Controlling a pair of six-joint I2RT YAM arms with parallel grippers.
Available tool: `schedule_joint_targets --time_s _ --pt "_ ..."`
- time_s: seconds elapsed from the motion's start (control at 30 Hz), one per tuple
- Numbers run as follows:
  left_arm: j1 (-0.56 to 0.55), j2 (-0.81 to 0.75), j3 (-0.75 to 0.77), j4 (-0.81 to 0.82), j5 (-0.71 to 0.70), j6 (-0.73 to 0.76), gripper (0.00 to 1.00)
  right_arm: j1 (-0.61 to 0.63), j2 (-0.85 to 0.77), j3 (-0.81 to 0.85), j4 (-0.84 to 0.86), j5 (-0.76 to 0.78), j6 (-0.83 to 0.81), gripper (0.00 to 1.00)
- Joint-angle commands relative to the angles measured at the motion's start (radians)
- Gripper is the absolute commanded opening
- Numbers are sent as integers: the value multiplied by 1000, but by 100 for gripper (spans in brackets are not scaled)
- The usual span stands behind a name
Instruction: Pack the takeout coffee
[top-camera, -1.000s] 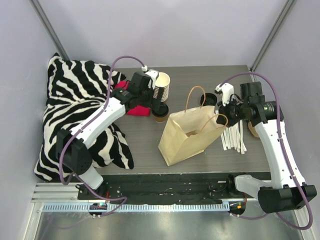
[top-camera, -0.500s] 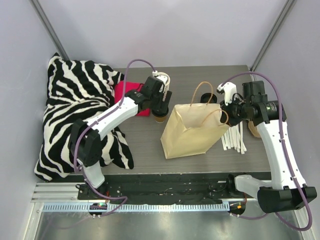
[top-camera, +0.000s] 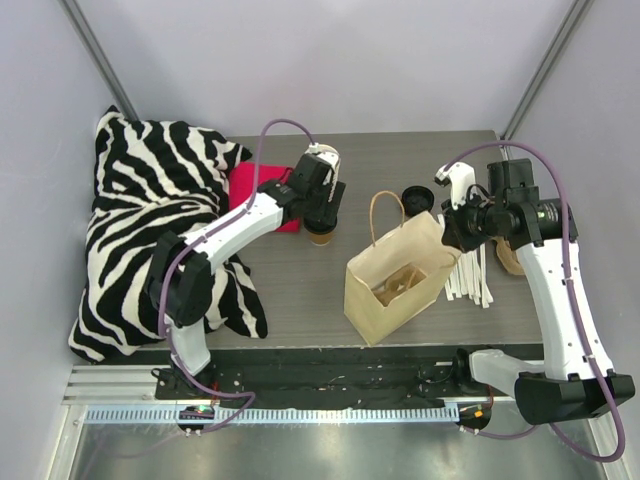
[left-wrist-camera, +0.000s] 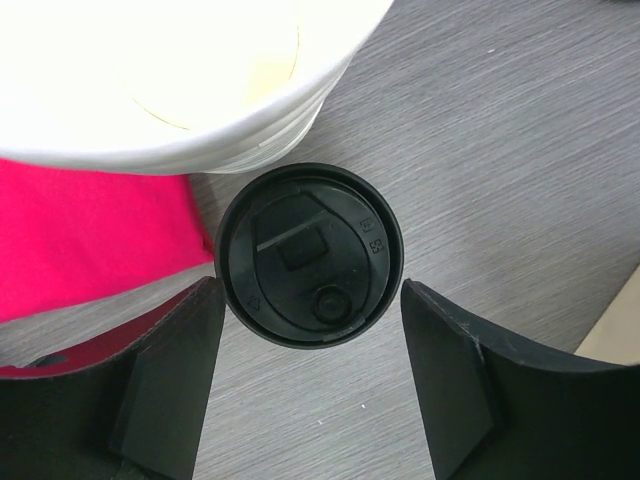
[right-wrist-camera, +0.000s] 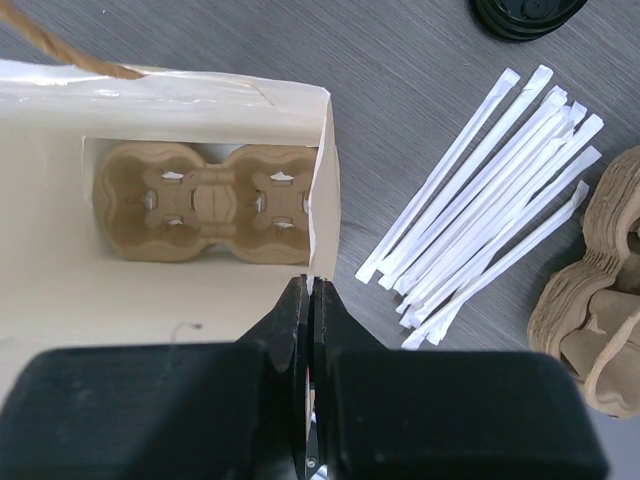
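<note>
The takeout coffee (top-camera: 321, 236), a brown paper cup with a black lid (left-wrist-camera: 310, 255), stands on the table in front of a stack of cream cups (left-wrist-camera: 150, 80). My left gripper (top-camera: 322, 212) hangs right over it. In the left wrist view the left gripper (left-wrist-camera: 310, 300) is open, with a finger close on each side of the lid. My right gripper (top-camera: 452, 228) is shut on the rim of the brown paper bag (top-camera: 395, 285). The right wrist view shows the right gripper (right-wrist-camera: 312, 285) pinching the bag's (right-wrist-camera: 150, 300) edge, with a pulp cup carrier (right-wrist-camera: 210, 200) at the bottom.
White wrapped straws (top-camera: 470, 275) lie right of the bag, beside a stack of pulp carriers (right-wrist-camera: 600, 290). A loose black lid (top-camera: 417, 198) sits behind the bag. A red cloth (top-camera: 255, 185) and a zebra-striped cloth (top-camera: 150, 220) cover the left side.
My left gripper has swung right over the lidded cup and its jaws have narrowed. The right gripper has drawn the bag nearer and to the right, so its mouth now faces up.
</note>
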Motion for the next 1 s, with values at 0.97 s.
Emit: schedule_joint_targets --time_s 0.97 --pt "-12 79 63 42 -35 -9 79 -2 20 43 -25 -29 -25 1"
